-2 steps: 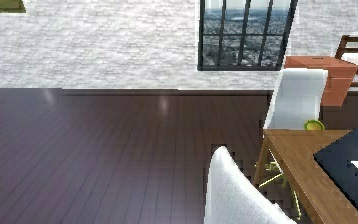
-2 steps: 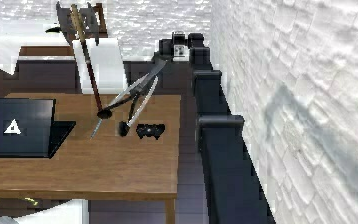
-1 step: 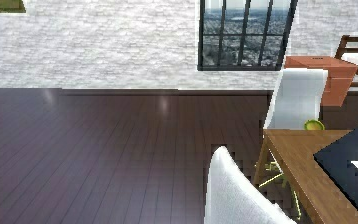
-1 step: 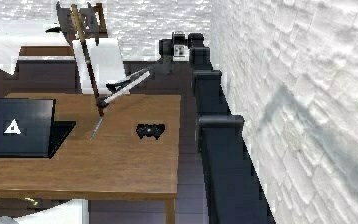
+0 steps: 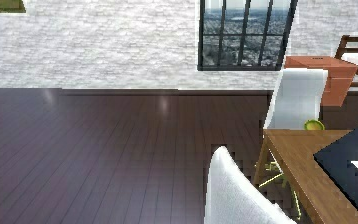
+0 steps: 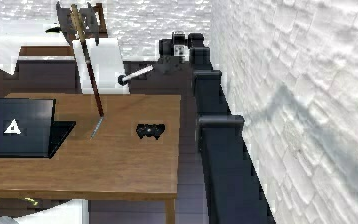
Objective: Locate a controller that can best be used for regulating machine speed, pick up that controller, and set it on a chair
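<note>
Small dark controller (image 6: 150,130) lies on the table (image 6: 107,165), right of a laptop (image 6: 17,128), not yet picked up. What I take for the claw (image 6: 135,74) sits farther out by a white chair (image 6: 107,55); I can't tell its spread or whether it holds anything. My call: approach step. The next move brings the claw in over the controller. No readable writing, only a white triangle on the laptop.

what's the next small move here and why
Probably edge the claw in slightly: a small dark controller-shaped thing lies on the wooden table right of the laptop, a little left of where the arm would rise in the arm side view.
</note>
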### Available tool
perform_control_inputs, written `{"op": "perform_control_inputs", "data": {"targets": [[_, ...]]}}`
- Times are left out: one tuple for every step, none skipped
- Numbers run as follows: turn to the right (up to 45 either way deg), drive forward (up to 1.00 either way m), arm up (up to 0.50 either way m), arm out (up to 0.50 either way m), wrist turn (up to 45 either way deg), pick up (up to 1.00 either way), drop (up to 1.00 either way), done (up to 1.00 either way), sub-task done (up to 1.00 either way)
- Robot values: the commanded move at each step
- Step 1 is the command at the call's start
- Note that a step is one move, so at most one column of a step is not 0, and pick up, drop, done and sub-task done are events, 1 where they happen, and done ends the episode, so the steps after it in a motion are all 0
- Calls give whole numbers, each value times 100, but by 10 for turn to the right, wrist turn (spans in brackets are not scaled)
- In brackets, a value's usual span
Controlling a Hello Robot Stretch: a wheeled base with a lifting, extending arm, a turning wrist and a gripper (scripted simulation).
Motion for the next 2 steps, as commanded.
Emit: {"op": "perform_control_inputs", "data": {"targets": [[0,0,0,0,240,0,0,0,0],[0,0,-30,0,0,0,0,0,0]]}}
